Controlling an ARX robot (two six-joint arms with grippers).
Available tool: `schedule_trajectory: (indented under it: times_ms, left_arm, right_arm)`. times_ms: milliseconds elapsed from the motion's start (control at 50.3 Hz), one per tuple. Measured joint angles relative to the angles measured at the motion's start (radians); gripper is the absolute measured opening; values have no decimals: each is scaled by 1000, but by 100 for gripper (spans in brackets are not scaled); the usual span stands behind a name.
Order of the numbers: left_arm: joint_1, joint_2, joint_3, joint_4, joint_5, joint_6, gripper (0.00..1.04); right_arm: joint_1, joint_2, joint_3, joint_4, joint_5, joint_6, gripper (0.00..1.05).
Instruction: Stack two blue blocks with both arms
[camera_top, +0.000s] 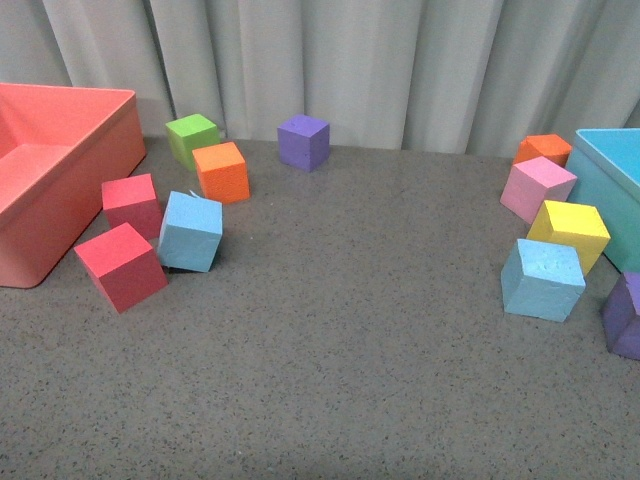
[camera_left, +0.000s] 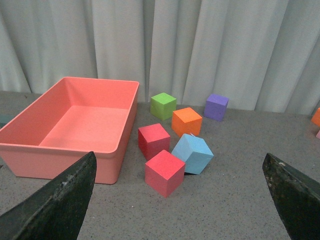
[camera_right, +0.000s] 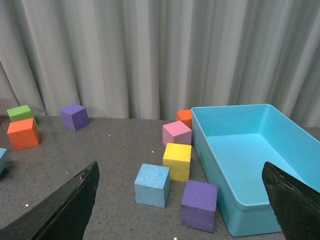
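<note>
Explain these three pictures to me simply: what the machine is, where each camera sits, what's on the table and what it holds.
It is a two-armed robot. One camera looks forward from its body; the other two sit on its wrists, where the dark wedges are the fingers of the open left gripper and right gripper. Neither holds anything. On the grey table lie coloured foam cubes, a salmon-pink bin and a turquoise bin. One blue block lies tilted on the left, the other blue block on the right.

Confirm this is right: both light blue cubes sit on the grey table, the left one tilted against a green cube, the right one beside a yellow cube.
One detail is wrong. The left light blue cube tilts against a red cube, not a green one; the green cube stands farther back, as the front view shows. The right light blue cube does sit beside the yellow cube.
</note>
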Motion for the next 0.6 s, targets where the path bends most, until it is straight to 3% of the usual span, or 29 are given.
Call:
schedule_trajectory:
  times_ms: [596]
  left_arm:
    - [0, 0, 0, 0, 0, 0, 98]
  right_arm:
    - [0, 0, 0, 0, 0, 0, 95]
